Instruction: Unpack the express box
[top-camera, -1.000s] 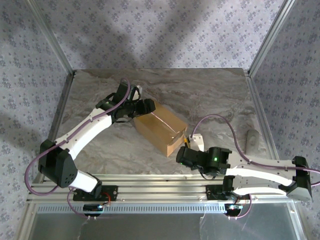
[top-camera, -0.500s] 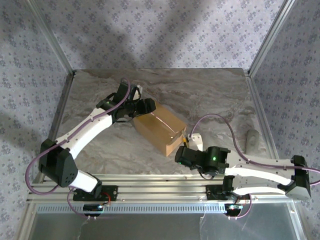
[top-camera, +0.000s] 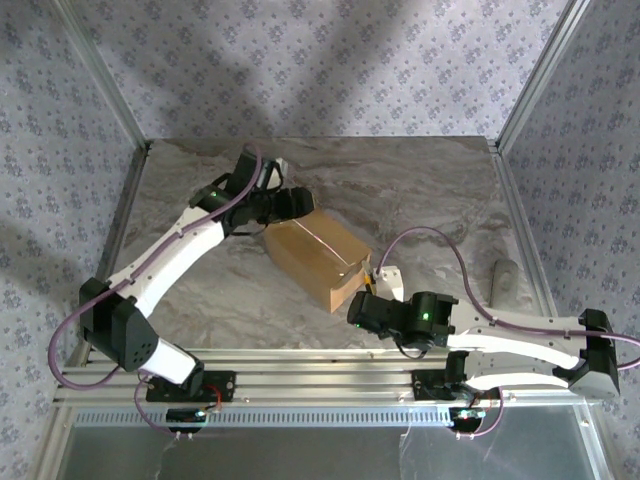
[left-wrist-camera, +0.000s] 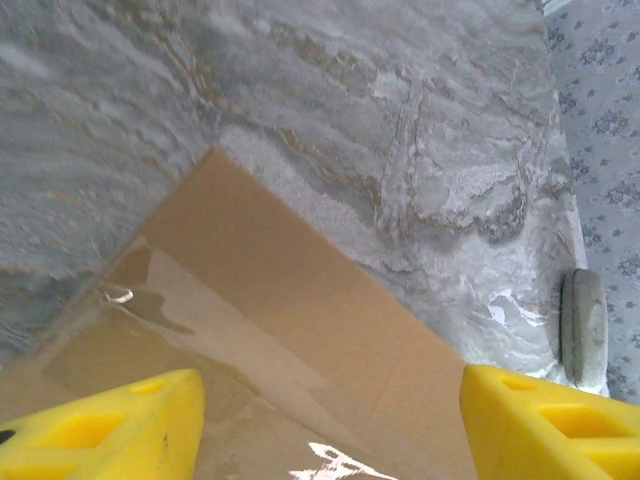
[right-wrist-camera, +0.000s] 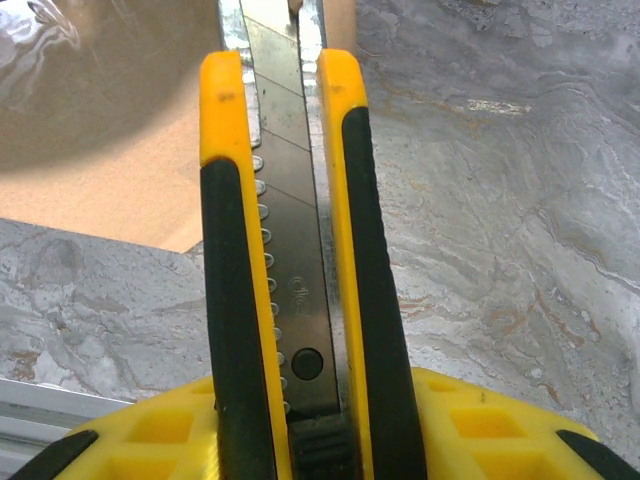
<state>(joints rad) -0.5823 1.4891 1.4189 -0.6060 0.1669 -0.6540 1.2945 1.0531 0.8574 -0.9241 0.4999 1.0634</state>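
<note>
Step in hand, as judged: slitting the tape on the express box (top-camera: 318, 256).

The right fingers (right-wrist-camera: 480, 430) clamp the handle of the utility knife (right-wrist-camera: 290, 230). Its blade points away from the wrist, toward the near corner of the box. The blade tip runs out of the top of the right wrist view, so I cannot tell whether it touches the cardboard. The box lies mid-desk, skewed, with its flaps shut and clear tape (left-wrist-camera: 190, 330) along the seam.

To do it well:
- Line the blade up with the seam, not the cardboard beside it.
- Keep the cut shallow so the contents are spared.
- Draw along the tape in one steady pull.
- The box looks light and likely to slide under the knife, so the left fingers (left-wrist-camera: 110, 420) should first press down on the far end.

Pose:
- The right arm lies low across the near desk (top-camera: 440, 190), forearm reaching right to left, with its fingers just beside the box's near end.
- The left arm stretches diagonally from its base to the box's far end, wrist bent down. Its fingers stand wide apart above the box top and hold nothing.
- A grey oblong object (top-camera: 505, 272) sits near the desk's right edge, well apart.
</note>
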